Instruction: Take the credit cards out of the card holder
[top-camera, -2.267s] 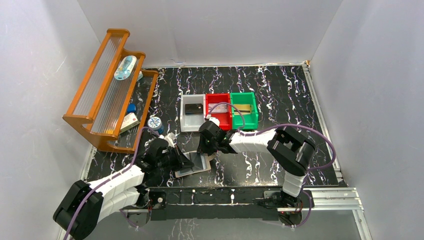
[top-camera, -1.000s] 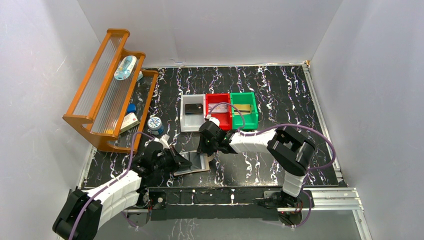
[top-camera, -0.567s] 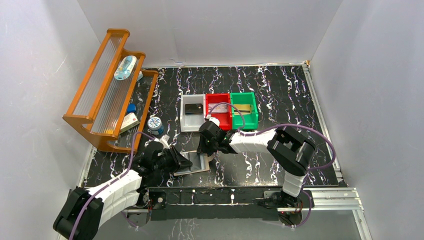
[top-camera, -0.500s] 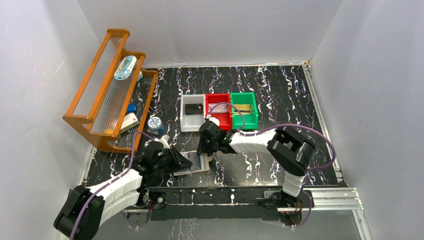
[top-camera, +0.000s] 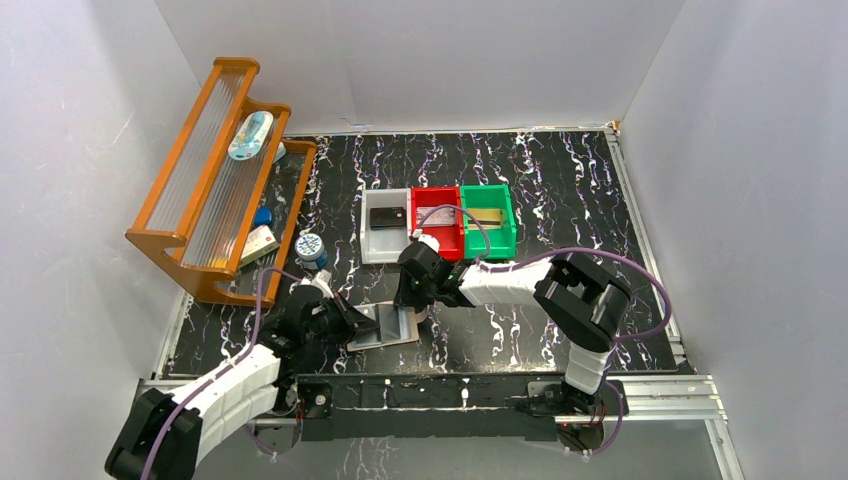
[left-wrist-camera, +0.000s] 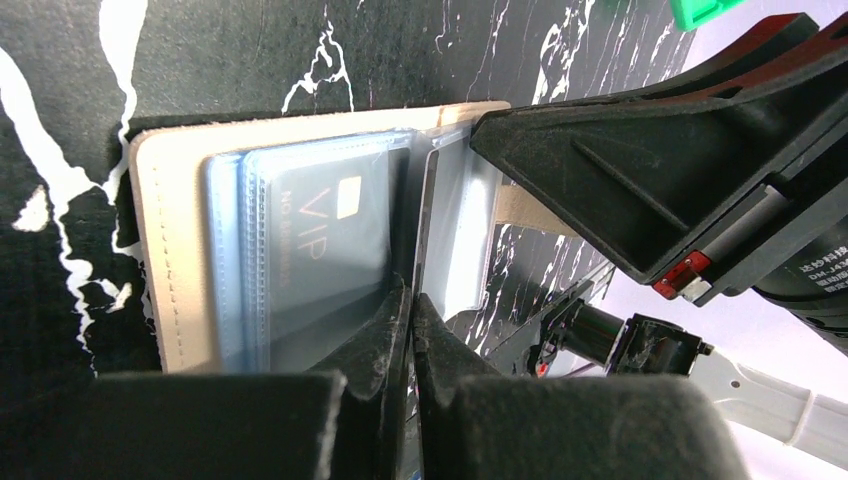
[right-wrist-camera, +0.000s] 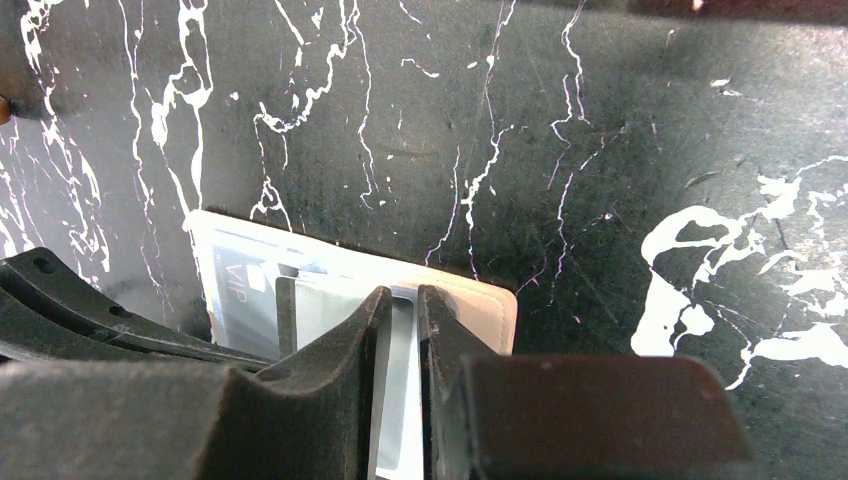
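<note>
The card holder (top-camera: 392, 325) lies open on the black marbled table, tan outside with pale blue pockets (left-wrist-camera: 225, 260). A dark "VIP" card (left-wrist-camera: 325, 235) sits in its left pocket and also shows in the right wrist view (right-wrist-camera: 245, 300). My left gripper (left-wrist-camera: 411, 300) is at the holder's near-left side (top-camera: 345, 322), shut on the thin edge of a card that stands up between the pockets. My right gripper (right-wrist-camera: 398, 310) comes down on the holder's right half (top-camera: 408, 300), jaws nearly together with a pale pocket leaf between them. Its black finger (left-wrist-camera: 620, 150) shows in the left wrist view.
Grey bin (top-camera: 372, 250) with a dark card, red bin (top-camera: 445, 240) and green bin (top-camera: 500, 238) with a card stand behind the holder. A wooden rack (top-camera: 215, 180) with small items is at the left. A round blue-white item (top-camera: 310, 245) stands near it.
My left arm has drawn back a little toward the near left, still at the holder's edge. The right arm and the card holder have stayed where they were.
</note>
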